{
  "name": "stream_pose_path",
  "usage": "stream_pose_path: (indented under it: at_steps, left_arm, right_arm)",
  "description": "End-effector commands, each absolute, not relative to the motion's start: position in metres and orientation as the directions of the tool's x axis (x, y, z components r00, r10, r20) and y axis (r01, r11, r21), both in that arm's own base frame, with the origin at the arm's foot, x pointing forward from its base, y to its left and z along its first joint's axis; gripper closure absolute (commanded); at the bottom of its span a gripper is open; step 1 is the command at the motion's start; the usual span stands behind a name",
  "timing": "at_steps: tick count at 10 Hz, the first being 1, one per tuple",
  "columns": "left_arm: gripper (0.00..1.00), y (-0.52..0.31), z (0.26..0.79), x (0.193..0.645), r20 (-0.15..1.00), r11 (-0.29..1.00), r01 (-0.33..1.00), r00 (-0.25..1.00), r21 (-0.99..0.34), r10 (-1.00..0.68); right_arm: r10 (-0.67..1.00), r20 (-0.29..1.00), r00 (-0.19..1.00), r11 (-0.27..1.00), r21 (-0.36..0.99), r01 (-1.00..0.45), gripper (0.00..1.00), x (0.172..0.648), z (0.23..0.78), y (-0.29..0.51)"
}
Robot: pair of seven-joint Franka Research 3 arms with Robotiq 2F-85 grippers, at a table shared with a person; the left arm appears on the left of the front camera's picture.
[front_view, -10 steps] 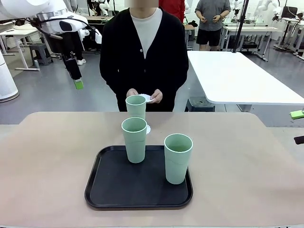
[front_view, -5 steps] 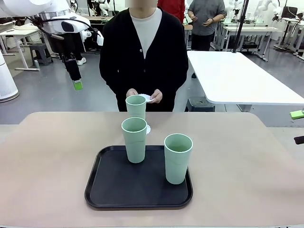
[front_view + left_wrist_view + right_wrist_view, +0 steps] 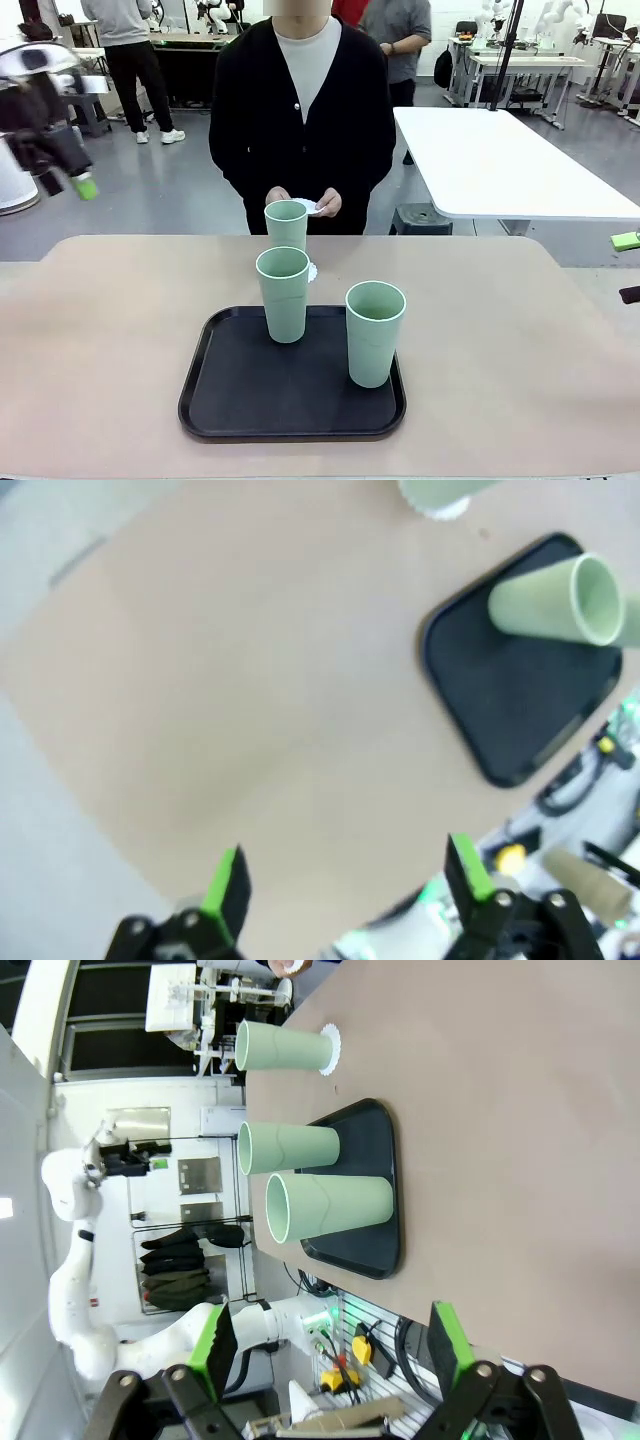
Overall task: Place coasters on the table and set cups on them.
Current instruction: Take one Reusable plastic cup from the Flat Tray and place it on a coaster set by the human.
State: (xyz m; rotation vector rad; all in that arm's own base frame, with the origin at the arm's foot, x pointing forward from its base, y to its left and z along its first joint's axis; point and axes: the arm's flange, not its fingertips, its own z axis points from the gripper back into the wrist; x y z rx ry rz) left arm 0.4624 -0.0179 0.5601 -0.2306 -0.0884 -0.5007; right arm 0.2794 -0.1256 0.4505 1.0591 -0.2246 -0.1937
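On the black tray (image 3: 230,400) stand two mint tumblers (image 3: 283,295); a third tumbler (image 3: 286,225) tops a coaster (image 3: 311,272). The left gripper (image 3: 347,858) and right gripper (image 3: 333,1322) are spread wide, empty.

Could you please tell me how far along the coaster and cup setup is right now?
Done: the far cup stands on a coaster on the table. In hand: the person's hands hold a white disc, likely another coaster. Left: the middle cup and the near cup stand on the black tray, without coasters. The left gripper and right gripper are empty, jaws open.
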Motion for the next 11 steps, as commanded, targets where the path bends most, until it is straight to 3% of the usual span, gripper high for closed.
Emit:
stream_pose_path:
  at_steps: [1,4,5,7,9,11]
  left_arm:
    - [0.00,-0.006,0.560,0.414,0.201,0.851,0.476,0.876,-0.223,-0.438]
    - [0.00,0.016,0.553,0.371,0.244,0.836,0.487,0.868,-0.253,-0.432]
    - [0.00,0.030,0.557,0.379,0.273,0.785,0.479,0.876,-0.394,-0.397]
    - [0.00,0.076,0.551,0.405,0.273,0.521,0.409,0.907,-0.749,-0.320]
    - [0.00,0.134,0.536,0.415,0.317,0.280,0.349,0.936,-0.894,-0.154]
    - [0.00,0.190,0.508,0.410,0.271,0.152,0.268,0.962,-0.951,0.003]
  right_arm:
    - [-0.261,0.094,0.961,0.465,0.884,0.040,0.00,0.280,0.450,-0.126]
    - [-0.261,0.094,0.961,0.465,0.884,0.040,0.00,0.280,0.450,-0.126]
    - [-0.261,0.094,0.961,0.465,0.884,0.040,0.00,0.280,0.450,-0.126]
    - [-0.261,0.094,0.961,0.465,0.884,0.040,0.00,0.280,0.450,-0.126]
    - [-0.261,0.094,0.961,0.465,0.884,0.040,0.00,0.280,0.450,-0.126]
    - [-0.261,0.094,0.961,0.465,0.884,0.040,0.00,0.280,0.450,-0.126]
